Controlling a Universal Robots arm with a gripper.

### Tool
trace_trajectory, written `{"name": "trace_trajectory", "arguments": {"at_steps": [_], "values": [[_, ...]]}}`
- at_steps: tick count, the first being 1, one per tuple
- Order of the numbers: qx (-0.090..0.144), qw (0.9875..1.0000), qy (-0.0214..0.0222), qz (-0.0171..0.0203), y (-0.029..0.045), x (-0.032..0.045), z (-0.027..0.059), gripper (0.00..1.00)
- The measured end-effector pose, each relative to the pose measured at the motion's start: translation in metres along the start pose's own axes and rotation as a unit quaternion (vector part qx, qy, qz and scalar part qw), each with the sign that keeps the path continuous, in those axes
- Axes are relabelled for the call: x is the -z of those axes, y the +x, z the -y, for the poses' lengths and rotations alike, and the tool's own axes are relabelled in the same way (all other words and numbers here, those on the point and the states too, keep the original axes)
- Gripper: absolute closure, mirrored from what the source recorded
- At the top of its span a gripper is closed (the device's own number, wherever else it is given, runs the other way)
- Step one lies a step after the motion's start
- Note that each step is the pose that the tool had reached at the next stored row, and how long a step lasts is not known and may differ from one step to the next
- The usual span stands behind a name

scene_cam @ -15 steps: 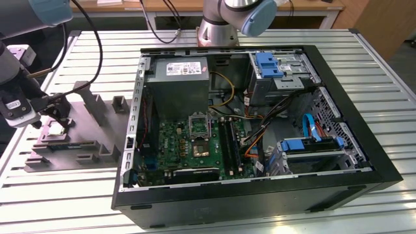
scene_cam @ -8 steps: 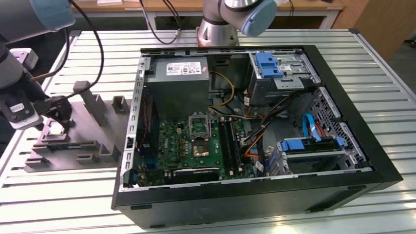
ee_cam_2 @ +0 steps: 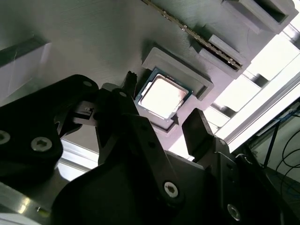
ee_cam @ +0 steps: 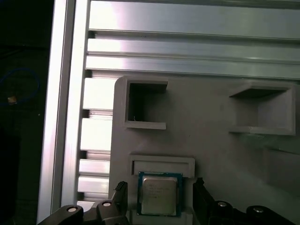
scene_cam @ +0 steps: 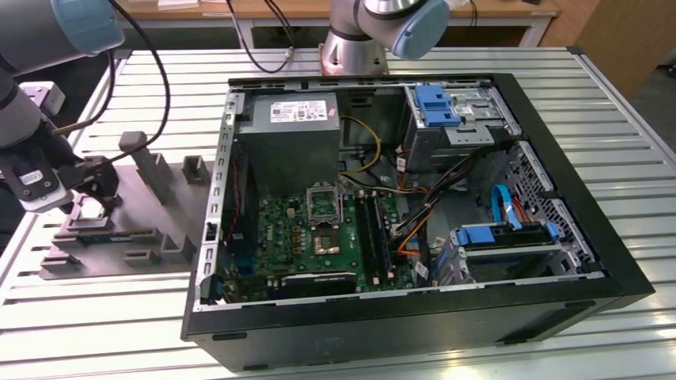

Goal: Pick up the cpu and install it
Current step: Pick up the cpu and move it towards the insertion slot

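Your gripper (ee_cam: 159, 187) stands released, straddling the cpu (ee_cam: 159, 197); the grey holder (ee_cam: 211, 154) seats it flat, likely for grasping.

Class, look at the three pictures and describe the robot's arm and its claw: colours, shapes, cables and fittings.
The arm is built of silvery-grey tubes with round light-blue caps on its joints. A thin black cable trails from it in the exterior view. The claw is matt black, with two flat, angular fingers and linkage plates fastened by silver screw heads.
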State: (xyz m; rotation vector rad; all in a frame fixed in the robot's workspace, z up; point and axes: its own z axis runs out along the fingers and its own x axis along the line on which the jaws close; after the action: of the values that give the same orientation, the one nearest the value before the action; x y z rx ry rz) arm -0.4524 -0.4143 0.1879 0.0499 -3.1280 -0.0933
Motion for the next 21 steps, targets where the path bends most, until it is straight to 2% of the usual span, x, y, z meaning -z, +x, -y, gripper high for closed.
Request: {"name": "trace_trajectory", "arguments": {"at_steps": [11,16,18,19,21], "values": [[0.000,1.0000,0.0001,0.0002,0.0001,-0.0079,0.0004,0.34],[0.000,1.0000,0.0001,0.0002,0.0000,-0.0084,0.0004,0.34],[0.000,1.0000,0.0001,0.0002,0.0000,-0.0084,0.0004,0.35],[0.000,1.0000,0.0001,0.0002,0.0000,-0.0084,0.0004,0.42],[0.000,1.0000,0.0001,0.0002,0.0000,-0.0085,0.0004,0.42]]}}
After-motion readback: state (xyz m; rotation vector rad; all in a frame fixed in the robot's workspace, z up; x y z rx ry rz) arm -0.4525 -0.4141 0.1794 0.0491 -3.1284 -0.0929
